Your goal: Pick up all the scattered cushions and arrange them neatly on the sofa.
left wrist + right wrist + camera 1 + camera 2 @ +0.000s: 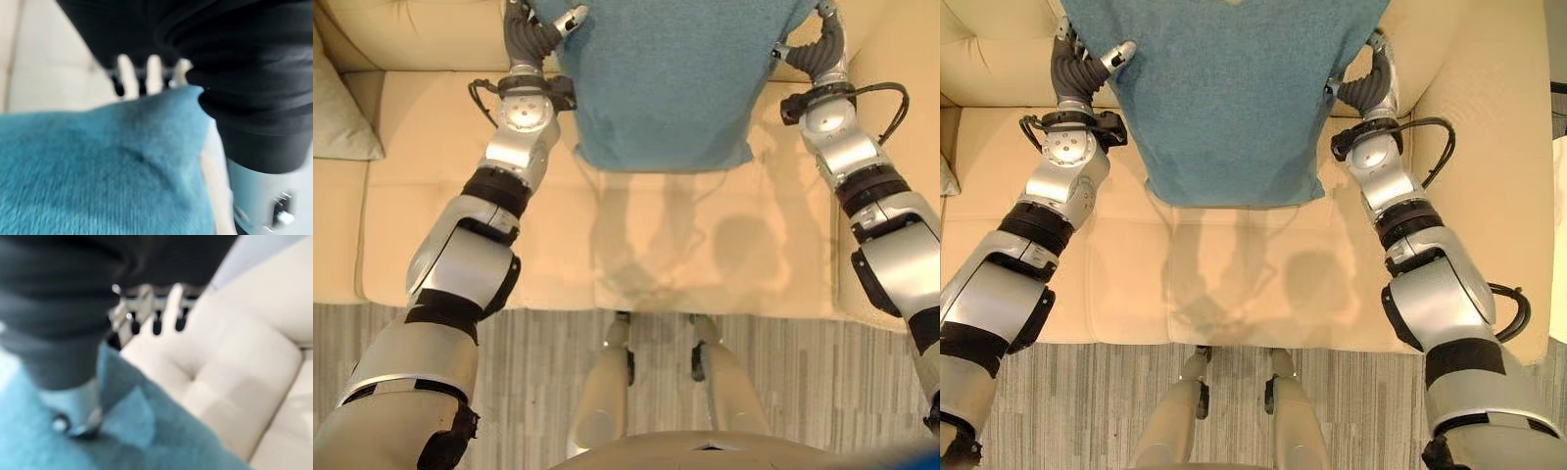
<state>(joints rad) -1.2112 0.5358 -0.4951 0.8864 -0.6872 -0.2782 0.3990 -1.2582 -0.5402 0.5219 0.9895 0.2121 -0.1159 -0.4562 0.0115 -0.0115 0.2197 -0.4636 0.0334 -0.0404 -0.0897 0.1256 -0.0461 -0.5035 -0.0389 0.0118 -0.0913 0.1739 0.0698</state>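
Note:
A teal cushion [666, 78] stands upright over the cream sofa seat [685, 245], its top reaching past the view's upper edge in front of the backrest. My left hand [530, 34] presses its left side and my right hand [822, 44] its right side, so the cushion is carried between them. In the left wrist view straight fingers [128, 73] lie along the cushion [98, 171]. The right wrist view shows that hand's fingers [176, 298] straight too, beside the cushion's corner [146, 440]. The left thumb [570, 20] rests at the cushion's front edge.
A pale grey-green cushion [337, 108] lies on the sofa at the far left. The padded backrest [234, 357] is behind the teal cushion and an armrest [1489, 147] rises on the right. Grey striped floor [803, 372] runs along the sofa's front edge.

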